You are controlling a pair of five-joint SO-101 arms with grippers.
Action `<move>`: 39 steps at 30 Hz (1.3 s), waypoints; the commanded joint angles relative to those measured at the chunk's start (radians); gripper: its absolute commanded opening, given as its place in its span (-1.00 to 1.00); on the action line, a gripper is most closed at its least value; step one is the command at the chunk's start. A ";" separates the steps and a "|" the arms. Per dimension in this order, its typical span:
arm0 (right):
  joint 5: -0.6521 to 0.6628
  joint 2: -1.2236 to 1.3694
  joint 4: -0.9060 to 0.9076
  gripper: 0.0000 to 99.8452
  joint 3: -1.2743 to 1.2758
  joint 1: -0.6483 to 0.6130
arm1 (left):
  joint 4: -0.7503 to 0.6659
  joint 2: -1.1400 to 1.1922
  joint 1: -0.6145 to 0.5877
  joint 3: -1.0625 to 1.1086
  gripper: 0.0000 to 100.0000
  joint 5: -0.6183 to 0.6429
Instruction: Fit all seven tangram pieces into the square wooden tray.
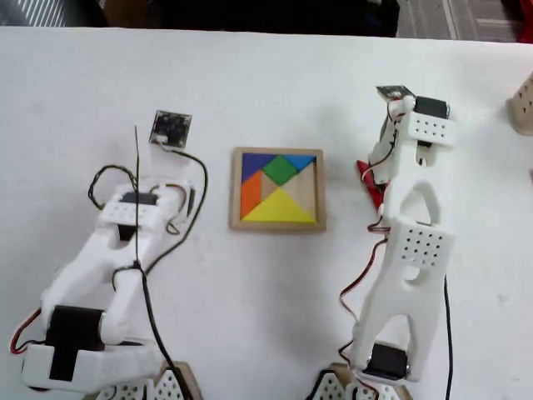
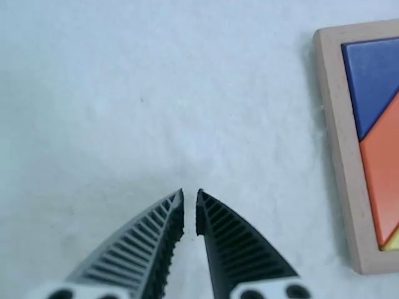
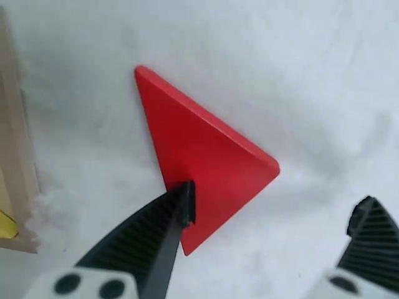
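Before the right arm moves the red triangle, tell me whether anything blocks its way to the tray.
Nothing visible does. The red triangle lies flat under the open right claw, and only white table lies between it and the wooden tray. The tray's raised rim is the one thing to lift over.

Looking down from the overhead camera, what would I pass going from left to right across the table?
Left arm → wooden tray → red triangle → wooden block at the right edge.
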 commanded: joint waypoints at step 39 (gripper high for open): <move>-0.002 -0.105 -0.044 -0.25 0.049 -0.068 | -0.026 -0.044 -0.004 -0.011 -0.88 -0.009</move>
